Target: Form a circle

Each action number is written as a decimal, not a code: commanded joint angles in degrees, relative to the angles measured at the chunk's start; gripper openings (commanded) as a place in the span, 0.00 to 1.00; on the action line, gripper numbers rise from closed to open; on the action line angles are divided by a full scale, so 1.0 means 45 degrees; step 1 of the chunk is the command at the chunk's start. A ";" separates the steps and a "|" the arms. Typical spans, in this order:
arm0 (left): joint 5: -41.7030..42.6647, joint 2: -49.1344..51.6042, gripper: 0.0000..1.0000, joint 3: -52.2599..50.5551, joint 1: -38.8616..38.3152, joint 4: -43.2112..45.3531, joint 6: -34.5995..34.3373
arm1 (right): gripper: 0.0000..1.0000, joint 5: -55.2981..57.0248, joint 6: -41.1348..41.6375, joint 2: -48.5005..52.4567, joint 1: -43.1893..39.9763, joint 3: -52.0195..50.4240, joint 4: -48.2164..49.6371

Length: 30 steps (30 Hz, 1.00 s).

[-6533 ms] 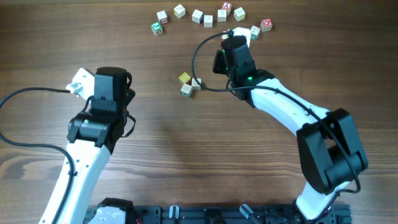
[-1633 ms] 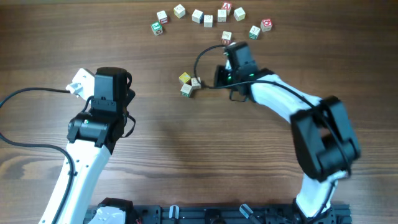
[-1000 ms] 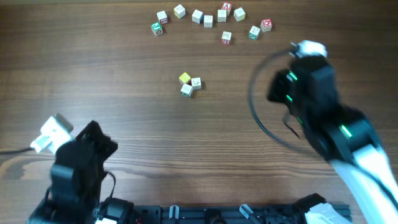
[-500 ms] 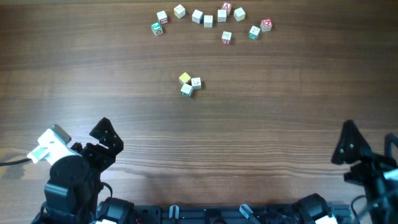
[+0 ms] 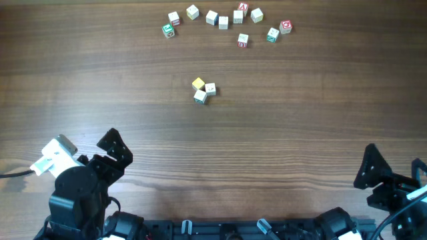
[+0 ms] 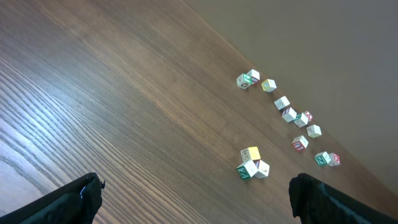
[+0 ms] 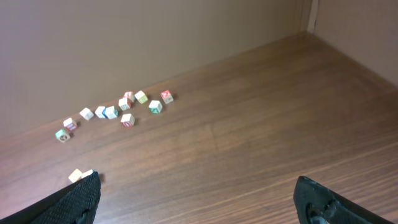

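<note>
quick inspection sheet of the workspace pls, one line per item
surface: wooden table, no damage seen
job's things: three-cube cluster mid-table, one yellow face, not a closed ring; arc of cubes near the far edge, one single cube just inside it
clutter: nothing seen
grippers: left gripper and right gripper both open, empty, at the near edge
cables: black cable beside the left arm
surroundings: plain wall behind the table

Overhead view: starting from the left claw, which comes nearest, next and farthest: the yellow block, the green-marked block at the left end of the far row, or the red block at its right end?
From the left claw:
1. The yellow block, mid-table, ahead and to its right.
2. The green-marked block, far side, leftmost of all.
3. The red block, far side, farthest right.
</note>
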 commanded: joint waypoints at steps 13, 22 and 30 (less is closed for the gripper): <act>-0.0214 0.0039 1.00 0.0044 -0.0073 -0.0015 0.0199 | 1.00 0.0272 0.0063 -0.0121 -0.0884 -0.0049 -0.0058; -0.0214 0.0039 1.00 0.0044 -0.0073 -0.0015 0.0199 | 0.99 -0.0092 0.0340 -0.2234 -0.2055 -0.1564 0.1826; -0.0214 0.0039 1.00 0.0044 -0.0073 -0.0015 0.0199 | 1.00 -0.1598 0.0316 -0.4430 -0.2958 -0.5746 0.6445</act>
